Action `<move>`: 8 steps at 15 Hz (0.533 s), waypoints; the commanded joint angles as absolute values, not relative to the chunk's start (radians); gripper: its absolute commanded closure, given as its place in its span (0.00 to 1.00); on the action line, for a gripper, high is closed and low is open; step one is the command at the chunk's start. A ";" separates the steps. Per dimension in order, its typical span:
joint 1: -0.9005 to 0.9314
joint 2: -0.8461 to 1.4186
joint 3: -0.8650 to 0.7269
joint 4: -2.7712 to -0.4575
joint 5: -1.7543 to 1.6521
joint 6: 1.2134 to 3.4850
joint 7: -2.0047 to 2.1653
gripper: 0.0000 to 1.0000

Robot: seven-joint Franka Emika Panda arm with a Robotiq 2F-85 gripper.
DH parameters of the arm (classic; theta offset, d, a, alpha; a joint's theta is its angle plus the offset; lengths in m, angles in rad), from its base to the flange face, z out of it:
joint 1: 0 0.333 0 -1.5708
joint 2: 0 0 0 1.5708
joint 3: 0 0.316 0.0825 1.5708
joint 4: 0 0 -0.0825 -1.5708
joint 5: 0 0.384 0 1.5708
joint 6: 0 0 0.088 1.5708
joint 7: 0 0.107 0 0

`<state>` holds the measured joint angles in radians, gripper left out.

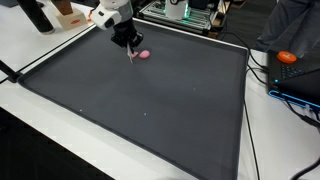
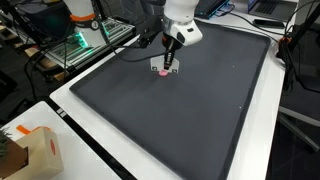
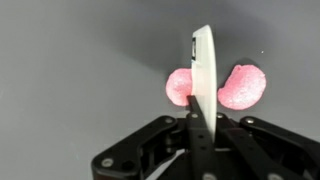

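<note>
Hand (image 3: 203, 122) gripping white strip (image 3: 203, 65) (upright), pink obj (image 3: 243, 87) behind, dark mat (image 1: 150, 110)

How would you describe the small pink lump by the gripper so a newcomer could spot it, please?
Start from the large dark grey mat on the white table. Near its far edge in an exterior view, the black gripper holds a thin white blade, and the soft pink lump lies right by that blade. It is one of two pink things on the mat.
</note>
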<state>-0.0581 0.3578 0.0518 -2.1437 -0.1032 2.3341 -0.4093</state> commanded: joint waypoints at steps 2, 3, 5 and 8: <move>-0.055 0.409 0.037 -2.090 -0.110 2.218 -0.383 0.99; -0.057 0.410 0.034 -2.086 -0.110 2.211 -0.378 0.99; -0.063 0.408 0.030 -2.093 -0.112 2.216 -0.381 0.99; -0.082 0.417 0.038 -2.105 -0.083 2.245 -0.421 0.99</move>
<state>-0.0639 0.3846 0.0423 -2.0904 -0.0974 2.2338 -0.3969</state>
